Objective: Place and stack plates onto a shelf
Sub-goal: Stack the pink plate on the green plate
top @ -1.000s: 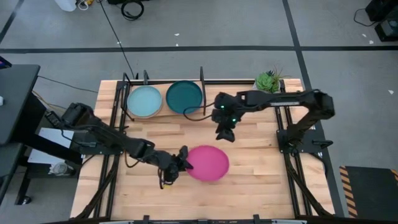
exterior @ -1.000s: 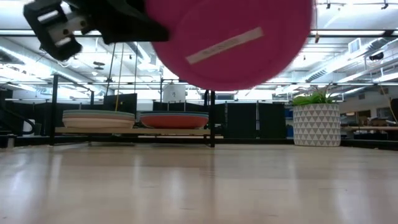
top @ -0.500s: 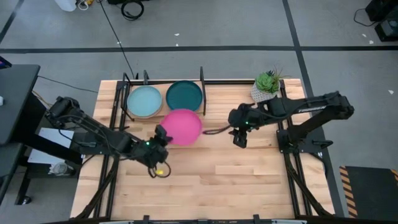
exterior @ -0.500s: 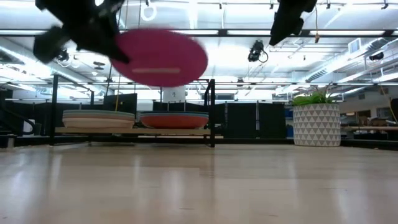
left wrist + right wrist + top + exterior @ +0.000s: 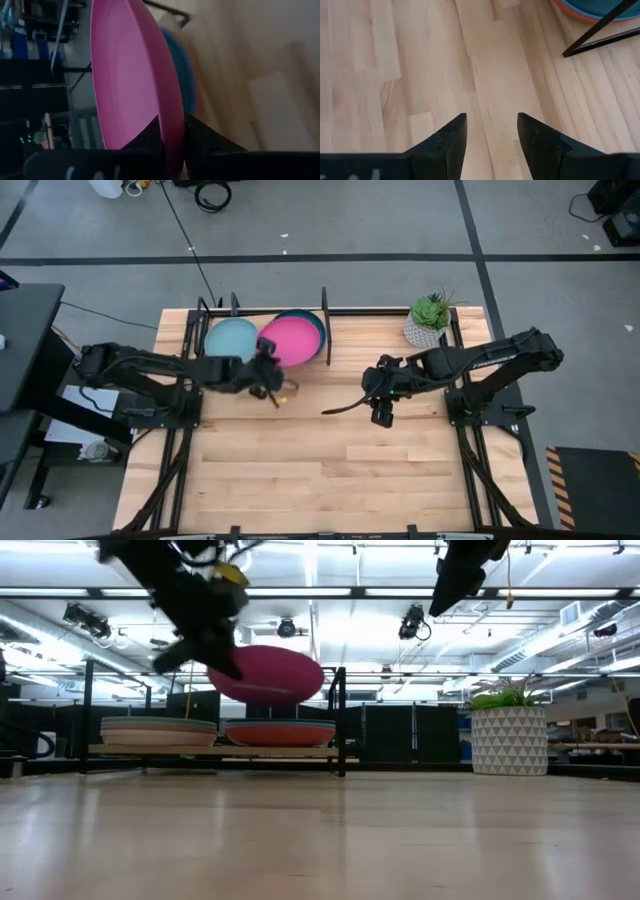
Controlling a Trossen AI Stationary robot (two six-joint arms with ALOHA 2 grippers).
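A magenta plate (image 5: 292, 340) hangs tilted in the air with my left gripper (image 5: 268, 372) shut on it, above the teal-topped stack (image 5: 318, 330) on the shelf (image 5: 215, 750). In the low view the magenta plate (image 5: 268, 675) floats just over that stack (image 5: 280, 732). A second stack, topped by a pale blue plate (image 5: 232, 342), sits on the shelf's left half. My right gripper (image 5: 491, 135) stands open over bare tabletop right of the shelf, with nothing between its fingers. My left gripper pinches the magenta plate's rim (image 5: 172, 135) on its near-left side, with one finger on the upper face and one on the underside. The fingers come slanting from the table's near-left. The plate is lifted clear and tilted, touching no stack.
The shelf's black rod posts (image 5: 325, 305) rise beside the teal-topped stack. A potted green plant (image 5: 428, 320) stands at the far right. The near half of the plank table (image 5: 330, 480) is bare wood.
My left gripper has carried the magenta plate from the middle of the table toward the far edge, turning as it went. The plate now hangs over the shelf's right stack. My right gripper has drawn back toward the table's right edge, still open.
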